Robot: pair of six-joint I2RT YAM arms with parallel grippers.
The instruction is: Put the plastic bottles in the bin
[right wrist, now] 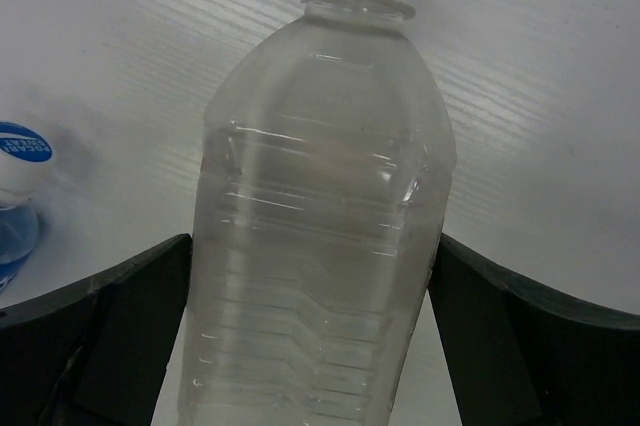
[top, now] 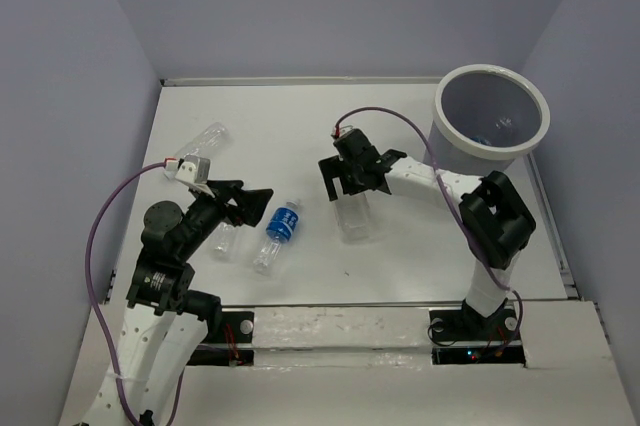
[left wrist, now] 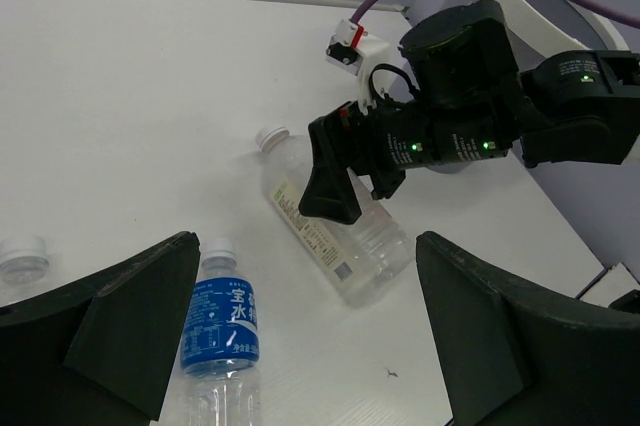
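Observation:
A wide clear pale-labelled bottle [top: 353, 216] lies at the table's middle, white cap toward the back edge. My right gripper [top: 345, 181] is open and straddles it; in the right wrist view the bottle [right wrist: 320, 236] fills the gap between both fingers. My left gripper [top: 248, 204] is open and empty, just left of a blue-labelled bottle [top: 279, 236], which shows in the left wrist view [left wrist: 222, 326]. Another clear bottle [top: 225, 239] lies partly under the left arm. A further bottle [top: 205, 141] lies at the far left. The grey bin [top: 492, 121] stands at the back right.
The table's raised white edge [top: 300, 79] runs along the back, with grey walls on three sides. The right arm's purple cable [top: 400, 121] loops between its wrist and the bin. The left arm's cable [top: 110, 206] hangs off its left side.

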